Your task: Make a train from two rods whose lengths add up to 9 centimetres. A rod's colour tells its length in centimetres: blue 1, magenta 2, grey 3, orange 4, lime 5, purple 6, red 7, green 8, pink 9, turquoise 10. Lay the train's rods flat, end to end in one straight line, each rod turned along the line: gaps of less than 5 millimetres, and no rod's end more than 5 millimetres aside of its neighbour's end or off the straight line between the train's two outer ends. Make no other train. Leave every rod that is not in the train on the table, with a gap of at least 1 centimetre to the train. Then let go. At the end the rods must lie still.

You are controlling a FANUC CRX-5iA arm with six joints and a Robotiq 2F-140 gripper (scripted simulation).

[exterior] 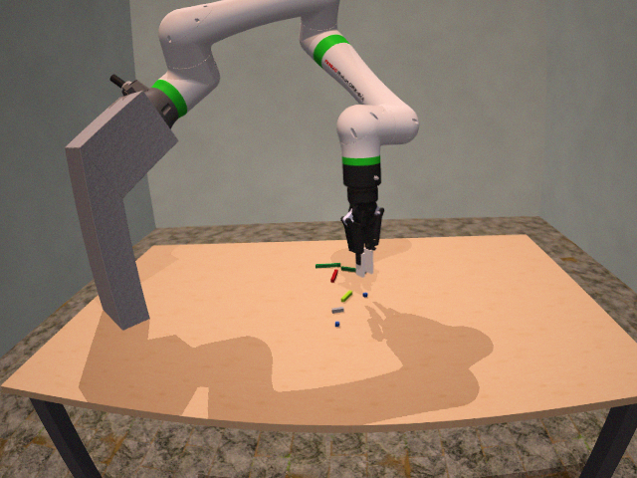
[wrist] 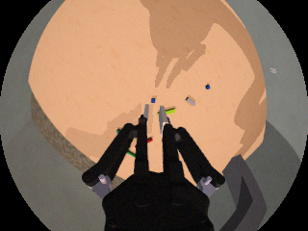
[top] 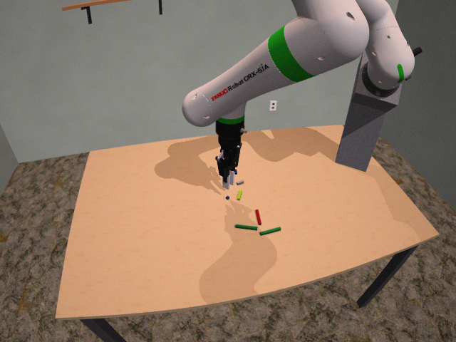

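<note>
Top, exterior views face across table [top: 110, 257]; wrist looks down.

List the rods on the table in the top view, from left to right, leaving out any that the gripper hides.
Blue rod → lime rod → grey rod → left green rod → red rod → right green rod.
</note>
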